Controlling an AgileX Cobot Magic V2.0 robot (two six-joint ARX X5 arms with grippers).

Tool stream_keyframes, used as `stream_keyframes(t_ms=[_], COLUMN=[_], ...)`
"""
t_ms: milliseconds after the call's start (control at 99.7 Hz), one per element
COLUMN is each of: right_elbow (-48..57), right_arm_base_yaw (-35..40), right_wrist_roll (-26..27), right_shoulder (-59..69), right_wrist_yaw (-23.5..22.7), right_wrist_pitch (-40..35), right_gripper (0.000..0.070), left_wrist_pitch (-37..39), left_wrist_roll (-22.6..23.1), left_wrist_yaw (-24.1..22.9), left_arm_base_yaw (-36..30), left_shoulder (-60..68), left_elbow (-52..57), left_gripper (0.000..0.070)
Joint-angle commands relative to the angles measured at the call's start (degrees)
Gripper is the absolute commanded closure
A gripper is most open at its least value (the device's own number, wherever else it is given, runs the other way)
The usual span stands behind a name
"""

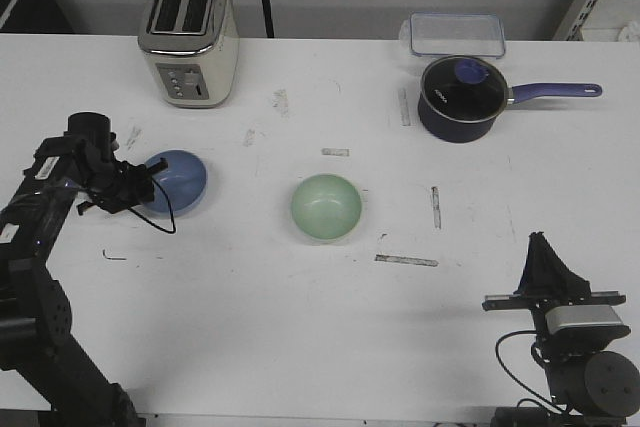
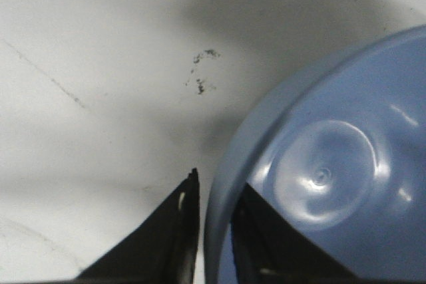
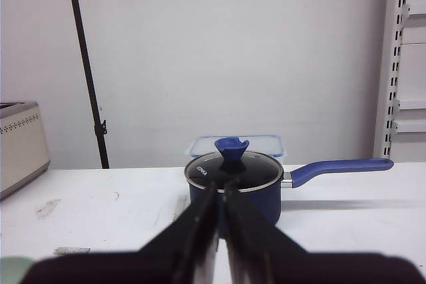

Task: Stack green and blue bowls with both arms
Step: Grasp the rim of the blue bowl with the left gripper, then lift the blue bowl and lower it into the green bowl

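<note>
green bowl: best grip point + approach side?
Probably the rim. The green bowl sits upright and open on the table, shallow with no handle, so one finger inside and one outside the thin wall suits it, as the left gripper straddles the blue bowl's rim. Come from above on its right, the side facing the idle right gripper; nothing crowds it.

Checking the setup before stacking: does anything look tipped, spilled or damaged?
Nothing stands out. The blue bowl and green bowl sit upright, apart and empty. The table shows only scuffs and tape marks.
</note>
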Motion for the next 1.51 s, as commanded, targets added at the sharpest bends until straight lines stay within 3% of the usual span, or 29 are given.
stream_keyframes(t_ms=[0,151,391,692,923,1214,1495], right_elbow=[0.2,0.2,0.2,0.2,0.2,0.2,0.2], right_arm_base_yaw=[0.0,0.0,0.0,0.0,0.0,0.0,0.0], right_wrist_roll=[0.5,0.5,0.5,0.5,0.5,0.5,0.5], right_shoulder=[-0.1,-0.1,-0.1,-0.1,-0.1,-0.1,-0.1], right_wrist_yaw=[0.0,0.0,0.0,0.0,0.0,0.0,0.0], right_wrist_pitch=[0.4,0.4,0.4,0.4,0.4,0.4,0.4], right_gripper=[0.0694,0.0694,0.0694,0.0694,0.0694,0.0694,0.0694], left_wrist_pitch=[-0.1,-0.2,-0.9,-5.3,-0.3,9.0,8.7], left_wrist_roll=[-0.1,-0.4,-4.7,-5.5,-10.4,-16.1,-16.5], left_wrist_yaw=[0.0,0.0,0.0,1.4,8.0,7.1,6.1], left_arm_base_yaw=[0.1,-0.6,-3.7,-12.8,-21.9,-34.7,-39.6], left_shoulder=[1.2,0.5,-3.7,-6.3,-6.3,-4.5,-0.2], left_elbow=[1.1,1.1,1.2,4.5,8.7,8.9,8.9], left_gripper=[0.0699,0.0699,0.0699,0.0699,0.0699,0.0699,0.0699])
